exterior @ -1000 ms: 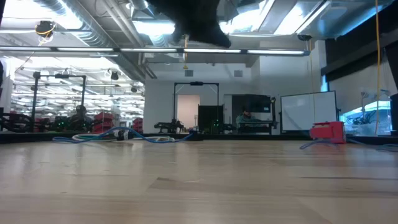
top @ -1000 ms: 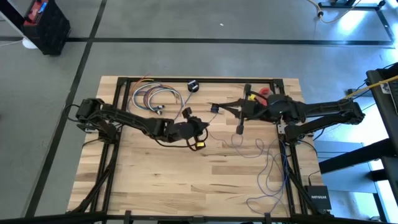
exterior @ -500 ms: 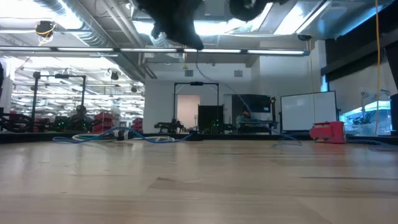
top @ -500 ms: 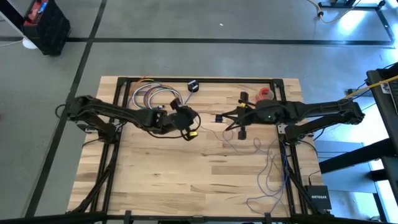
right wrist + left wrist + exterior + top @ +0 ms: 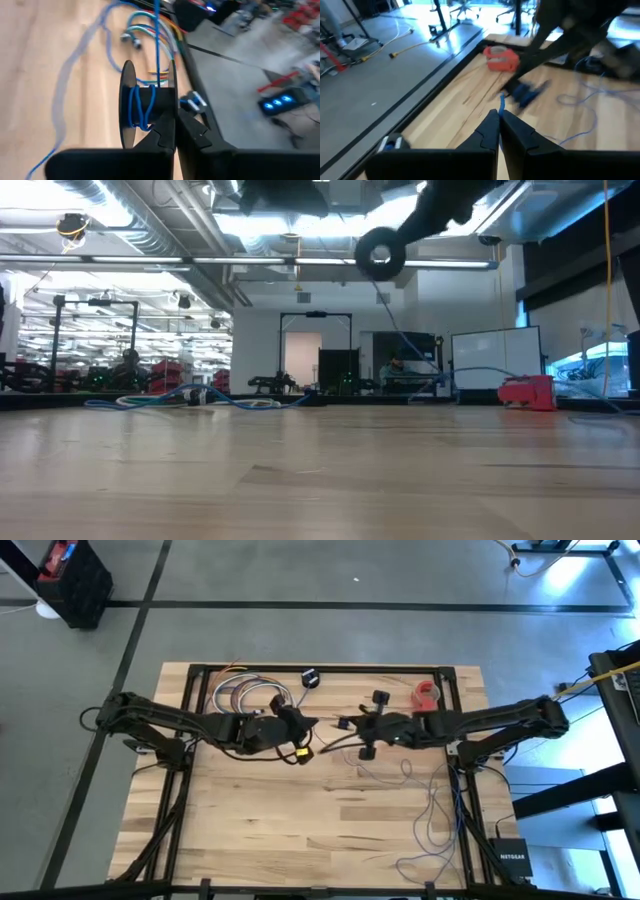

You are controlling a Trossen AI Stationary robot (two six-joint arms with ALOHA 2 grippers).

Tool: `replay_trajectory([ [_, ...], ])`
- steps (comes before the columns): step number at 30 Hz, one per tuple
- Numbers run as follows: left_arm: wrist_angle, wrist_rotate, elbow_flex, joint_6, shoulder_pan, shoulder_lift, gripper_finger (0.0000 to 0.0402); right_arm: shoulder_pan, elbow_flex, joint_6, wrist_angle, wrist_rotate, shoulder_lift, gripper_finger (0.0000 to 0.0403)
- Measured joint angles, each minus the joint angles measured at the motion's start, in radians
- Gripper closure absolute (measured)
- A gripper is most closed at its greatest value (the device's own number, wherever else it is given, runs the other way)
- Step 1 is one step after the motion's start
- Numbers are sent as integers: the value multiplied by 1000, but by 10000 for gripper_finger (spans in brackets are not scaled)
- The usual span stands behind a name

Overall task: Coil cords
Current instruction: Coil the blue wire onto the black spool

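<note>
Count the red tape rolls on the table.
1. The red tape roll lies near the back edge of the table, on its right side, beside the right arm. The arms cover some of the tabletop, so another could be hidden.

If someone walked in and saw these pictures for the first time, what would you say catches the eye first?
Most striking are the two dark arms meeting over the middle of the table, the left gripper shut on a thin blue cord. The right gripper is shut on a small black spool with blue cord wound on it. Loose cord trails across the table's right side, with a red tape roll near the far right corner.
</note>
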Motion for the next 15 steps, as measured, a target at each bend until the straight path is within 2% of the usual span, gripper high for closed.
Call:
replay_trajectory([
  [8,122,24,0,39,-18,11,396,-19,0,-67,193,59,83,398],
  [15,234,35,0,79,-20,92,396,-19,-2,-113,372,-5,87,398],
])
